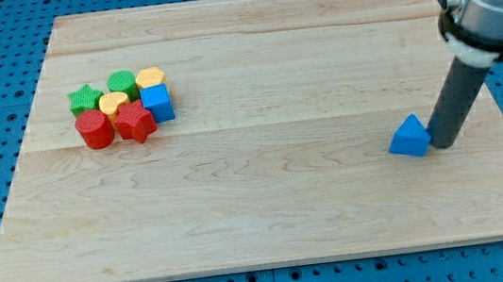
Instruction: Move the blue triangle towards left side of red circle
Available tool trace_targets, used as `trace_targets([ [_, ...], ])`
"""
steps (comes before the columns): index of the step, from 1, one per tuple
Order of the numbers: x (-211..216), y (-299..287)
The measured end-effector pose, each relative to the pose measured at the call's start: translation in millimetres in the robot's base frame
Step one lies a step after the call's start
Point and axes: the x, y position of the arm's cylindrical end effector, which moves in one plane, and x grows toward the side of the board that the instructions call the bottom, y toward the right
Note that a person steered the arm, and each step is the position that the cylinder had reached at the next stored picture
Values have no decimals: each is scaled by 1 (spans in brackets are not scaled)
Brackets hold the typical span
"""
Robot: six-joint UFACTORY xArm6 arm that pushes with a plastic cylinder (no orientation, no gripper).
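Note:
The blue triangle (pixel 411 137) lies on the wooden board (pixel 267 196) at the view's right. My tip (pixel 441 145) touches its right side. The red circle (pixel 94 130) stands far off at the view's left, at the lower left end of a tight cluster of blocks.
The cluster holds a green star (pixel 84 99), a green circle-like block (pixel 121 82), a yellow hexagon (pixel 150 77), a yellow block (pixel 113 103), a red star (pixel 135 122) and a blue cube (pixel 158 103). The board's right edge is close behind my rod.

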Motion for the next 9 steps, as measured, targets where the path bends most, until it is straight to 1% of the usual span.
trace_targets([
  [1,1,-62],
  [2,2,-94],
  [3,-4,-56],
  [4,-19,-70],
  [5,-24,-133],
  [6,-24,-215],
  [7,-22,-260],
  [8,0,-194],
  [9,-17,-152],
])
